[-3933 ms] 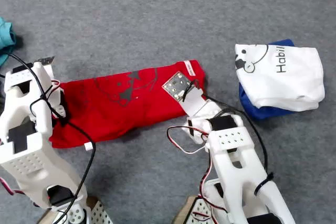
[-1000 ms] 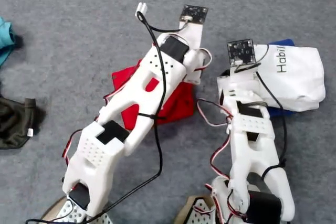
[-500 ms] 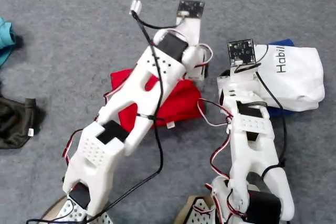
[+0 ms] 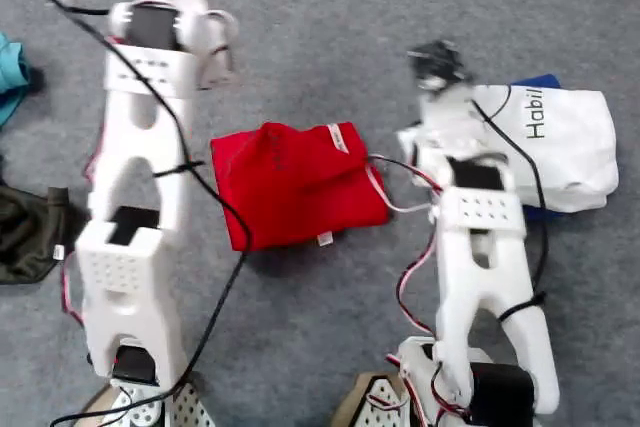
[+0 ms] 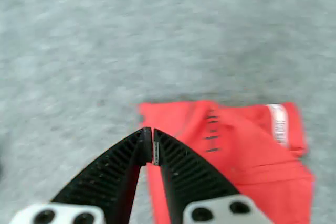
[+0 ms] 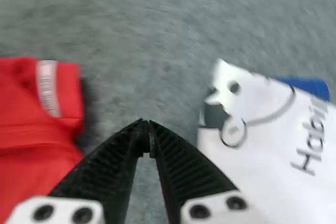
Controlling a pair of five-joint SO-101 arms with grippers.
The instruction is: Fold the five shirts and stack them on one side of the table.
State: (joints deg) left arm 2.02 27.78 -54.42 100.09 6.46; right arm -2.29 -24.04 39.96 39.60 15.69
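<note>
We've swung our left gripper (image 5: 152, 141) off the red shirt (image 4: 295, 184) to the table's (image 4: 330, 37) far-left corner, jaws together like the right gripper's (image 6: 148, 130), so it's folded, stacking next.

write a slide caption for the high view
Folded red shirt at centre, beside a white shirt stacked on a blue shirt

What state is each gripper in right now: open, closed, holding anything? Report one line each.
Left gripper: closed, holding nothing.
Right gripper: closed, holding nothing.
</note>
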